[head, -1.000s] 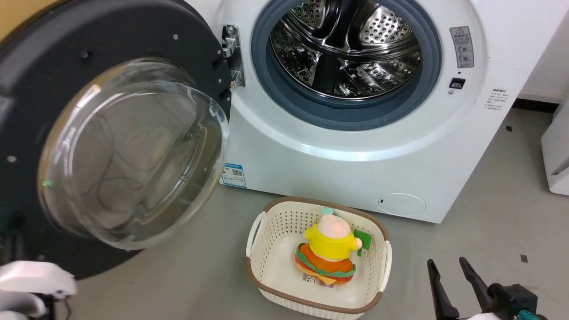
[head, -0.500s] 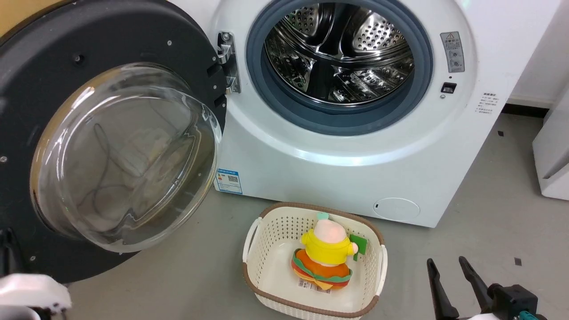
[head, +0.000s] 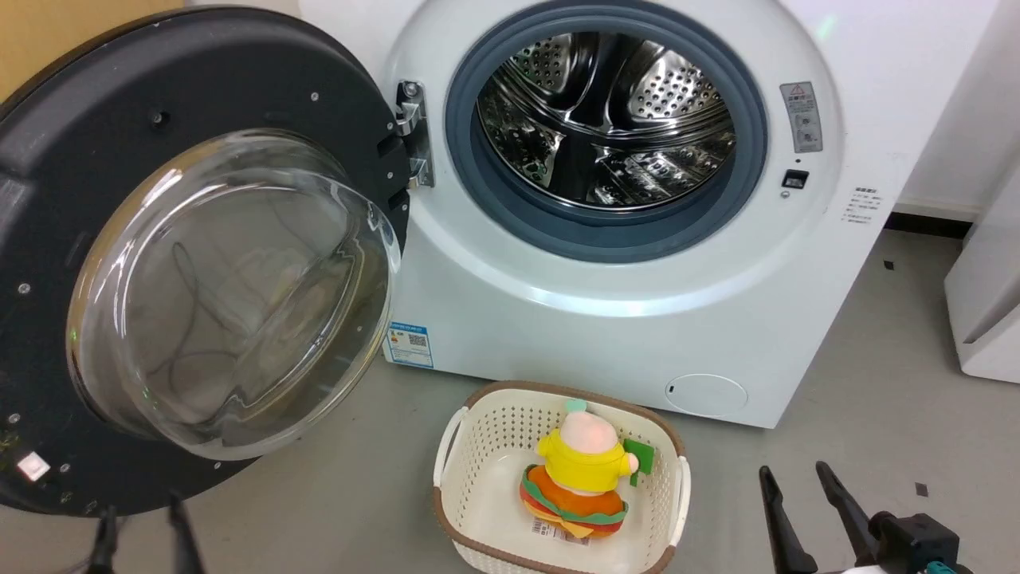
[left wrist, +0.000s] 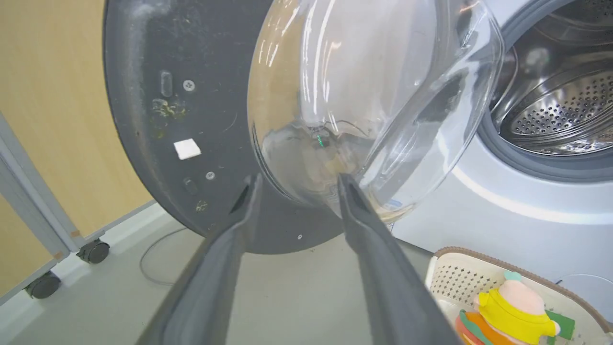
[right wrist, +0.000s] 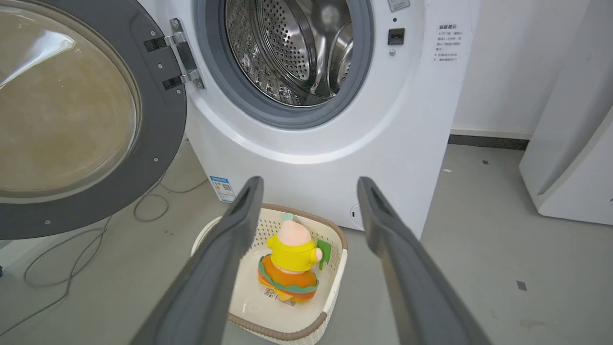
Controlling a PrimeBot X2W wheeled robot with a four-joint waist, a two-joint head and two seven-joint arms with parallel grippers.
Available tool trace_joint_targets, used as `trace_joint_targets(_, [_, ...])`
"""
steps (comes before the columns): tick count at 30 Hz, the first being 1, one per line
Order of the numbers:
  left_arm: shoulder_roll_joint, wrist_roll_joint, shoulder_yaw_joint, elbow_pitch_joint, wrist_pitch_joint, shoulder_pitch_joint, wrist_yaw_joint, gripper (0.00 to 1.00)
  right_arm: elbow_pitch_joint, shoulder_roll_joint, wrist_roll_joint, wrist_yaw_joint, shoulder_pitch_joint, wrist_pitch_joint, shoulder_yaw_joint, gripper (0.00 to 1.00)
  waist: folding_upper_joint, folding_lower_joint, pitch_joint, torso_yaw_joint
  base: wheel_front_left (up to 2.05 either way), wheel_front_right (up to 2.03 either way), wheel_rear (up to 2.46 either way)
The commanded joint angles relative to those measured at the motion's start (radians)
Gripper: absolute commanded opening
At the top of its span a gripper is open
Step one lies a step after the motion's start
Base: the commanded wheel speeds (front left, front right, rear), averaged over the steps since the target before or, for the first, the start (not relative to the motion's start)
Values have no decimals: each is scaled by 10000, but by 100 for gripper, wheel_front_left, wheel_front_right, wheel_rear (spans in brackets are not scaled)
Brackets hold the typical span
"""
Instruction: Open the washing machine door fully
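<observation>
Head view. The machine (head: 606, 319) stands on a bare grey floor (head: 876, 335), its steel drum (head: 606, 119) exposed. The door (head: 96, 159) hangs on its hinge at the machine's left side, swung wide, the glass bowl facing outward. A yellow panel (head: 80, 32) stands behind the door. A white appliance (head: 988, 319) stands at the right edge, apart from the machine. A basket (head: 446, 510) sits on the floor just in front of the machine, with a toy (head: 582, 470) lying in it. My left claw (head: 139, 506) shows at the lower left, fingertips just below the door's bottom rim. My right claw (head: 793, 470) shows at the lower right, over the floor, well clear of the basket.

Left wrist view. My left claw (left wrist: 299, 177) has its fingers spread, with nothing between them. The tips point at the underside of the glass bowl; I cannot tell whether they touch it. The panel rests on castors (left wrist: 93, 251). A thin cable (left wrist: 158, 258) lies on the floor beneath the door.

Right wrist view. My right claw (right wrist: 310, 179) is spread wide and empty, hanging to the right of the basket and aimed at the machine's lower front. The cable trails in loops across the floor under the door.
</observation>
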Motion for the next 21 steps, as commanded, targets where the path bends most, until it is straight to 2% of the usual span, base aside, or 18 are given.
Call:
trace_joint_targets(1, [-116,149,-180,-195,-53,216,49,100,2,28,4,-7,-25,-51,21,100,0,0,-33,-54,0,0,0])
trace_joint_targets(5, [-335,514,-1028,-545,-53,581,136,100,-34,28,-102,-7,-48,-54,50,100,0,0,-88,-261,0,0,0])
trace_joint_targets(12, [-416,818,-2222,-462,-53,277,-58,100,-127,28,-304,-7,-74,-13,95,100,0,0,-127,-993,0,0,0])
trace_joint_targets(21, [-431,976,-2798,-12,-53,-131,-135,100,-226,28,-443,-7,-13,102,190,100,0,0,-145,-2320,0,0,0])
